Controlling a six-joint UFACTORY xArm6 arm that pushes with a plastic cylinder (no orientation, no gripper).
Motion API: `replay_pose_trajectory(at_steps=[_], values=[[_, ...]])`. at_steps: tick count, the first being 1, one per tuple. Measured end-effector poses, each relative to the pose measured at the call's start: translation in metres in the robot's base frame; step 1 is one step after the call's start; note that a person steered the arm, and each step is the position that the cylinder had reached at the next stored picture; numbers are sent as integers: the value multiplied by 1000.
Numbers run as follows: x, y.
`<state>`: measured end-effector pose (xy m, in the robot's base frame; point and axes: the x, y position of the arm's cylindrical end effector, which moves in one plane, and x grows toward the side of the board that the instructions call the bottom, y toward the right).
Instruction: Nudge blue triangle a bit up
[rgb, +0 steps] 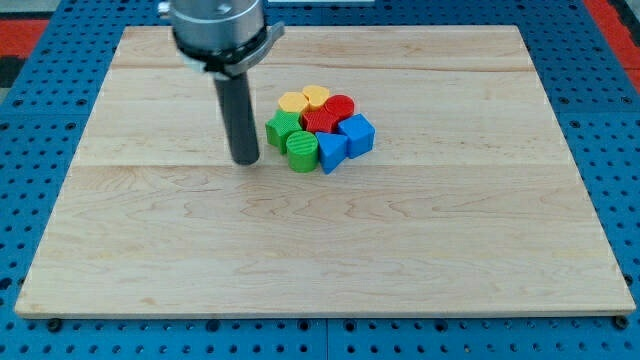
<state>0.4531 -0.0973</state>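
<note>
The blue triangle (331, 152) lies at the lower right of a tight cluster of blocks near the middle of the wooden board (320, 250). It touches the green cylinder (302, 151) on its left and the blue cube (357, 133) on its upper right. My tip (246, 160) rests on the board to the left of the cluster, a short gap from the green blocks and apart from the blue triangle.
The cluster also holds a green block (281, 128), a red block (320, 122), a red cylinder (340, 106) and two yellow blocks (293, 102) (316, 96). A blue pegboard (600, 100) surrounds the board.
</note>
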Motion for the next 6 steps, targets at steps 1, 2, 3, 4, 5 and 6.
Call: replay_pose_trajectory(at_steps=[1, 2, 3, 4, 5, 6], values=[[34, 7], [38, 73], [29, 96], [7, 113], [-22, 113], [-28, 117]])
